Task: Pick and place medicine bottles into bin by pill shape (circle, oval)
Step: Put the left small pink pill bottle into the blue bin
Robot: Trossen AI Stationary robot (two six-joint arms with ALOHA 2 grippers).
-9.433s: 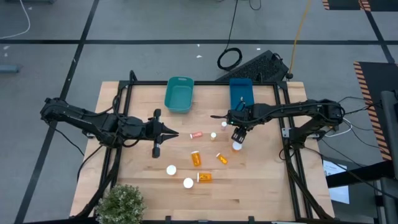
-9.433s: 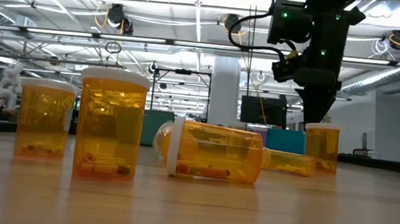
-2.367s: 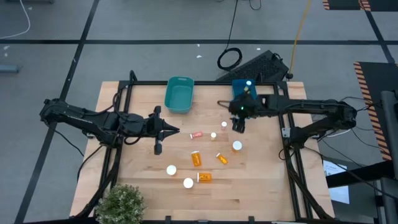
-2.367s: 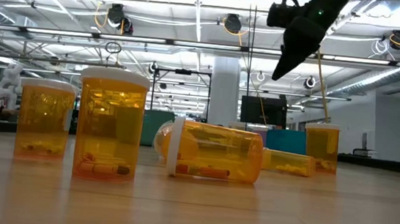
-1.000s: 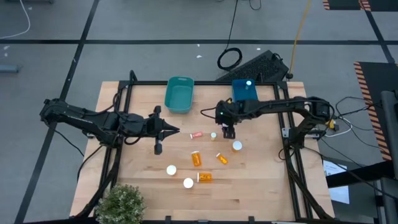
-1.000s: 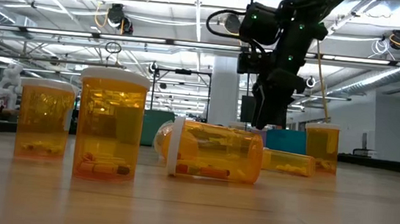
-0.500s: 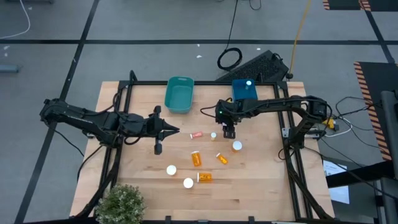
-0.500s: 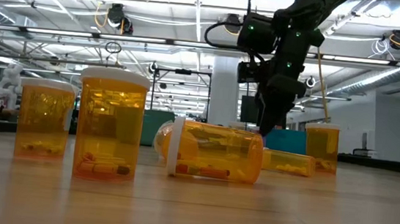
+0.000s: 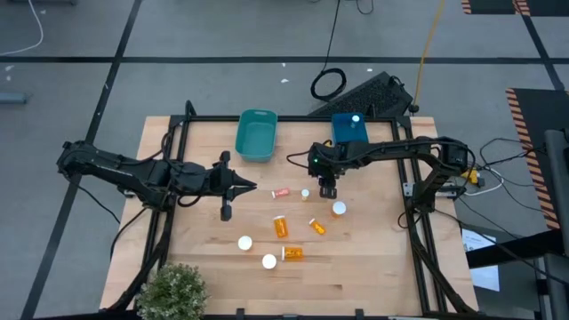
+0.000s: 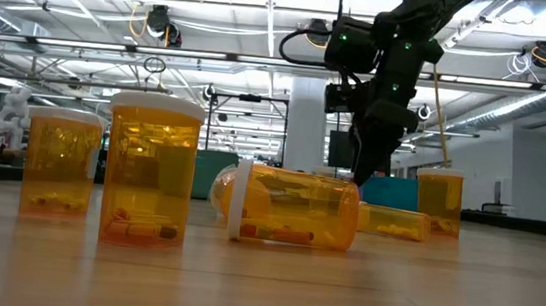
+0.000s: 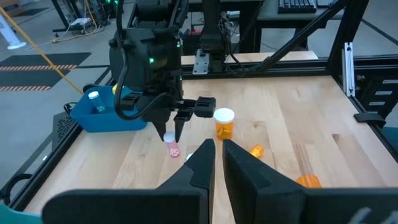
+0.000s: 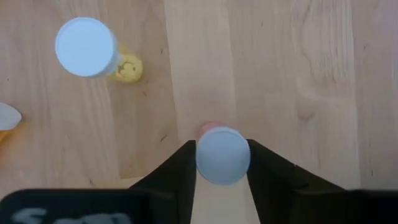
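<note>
Several medicine bottles stand or lie on the wooden table (image 9: 373,258), mostly orange with white caps. My right gripper (image 9: 327,189) points down at mid-table and is shut on a small pinkish white-capped bottle (image 12: 222,155). A small yellow-tinted bottle (image 9: 305,194) stands close beside it, and a pinkish one (image 9: 281,192) lies further left. My left gripper (image 9: 252,188) hovers at the table's left, shut and holding nothing. My right gripper pinches the small bottle's round white cap (image 12: 205,157) between its two fingers, one on each side. The fingers (image 11: 179,134) come from above, pointing down. The bottle stands upright with its base on the table.
A teal bin (image 9: 256,135) and a blue bin (image 9: 348,133) stand at the far edge; one bottle (image 9: 355,119) lies in the blue bin. More bottles sit nearer: a capped one (image 9: 339,209) and orange ones (image 9: 280,226) (image 9: 316,226) (image 9: 292,253). A plant (image 9: 173,289) marks the near left corner.
My right gripper has moved sideways and settled a little lower over the small bottle. One bottle has gone into the blue bin; the other bottles have not moved.
</note>
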